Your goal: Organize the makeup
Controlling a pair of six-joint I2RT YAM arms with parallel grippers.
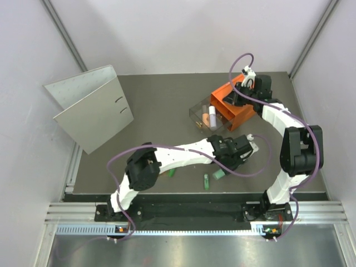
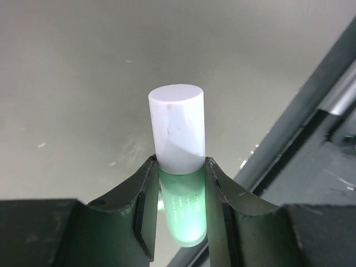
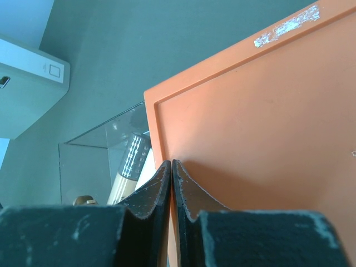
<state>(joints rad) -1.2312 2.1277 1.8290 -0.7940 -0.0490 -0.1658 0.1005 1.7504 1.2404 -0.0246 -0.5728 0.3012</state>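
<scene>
My left gripper is shut on a mint green tube with a white cap and holds it above the table. In the top view this gripper is right of centre, and the green end sticks out of it. An orange tube and a pale white tube lie in a clear drawer. One slim green stick lies near the front edge. My right gripper is shut, its tips on the edge of the orange box. The palette is out of view.
The orange drawer box stands at the back right with the clear drawer pulled out to its left. A grey ring binder stands open at the back left. Another small green item lies under the left arm.
</scene>
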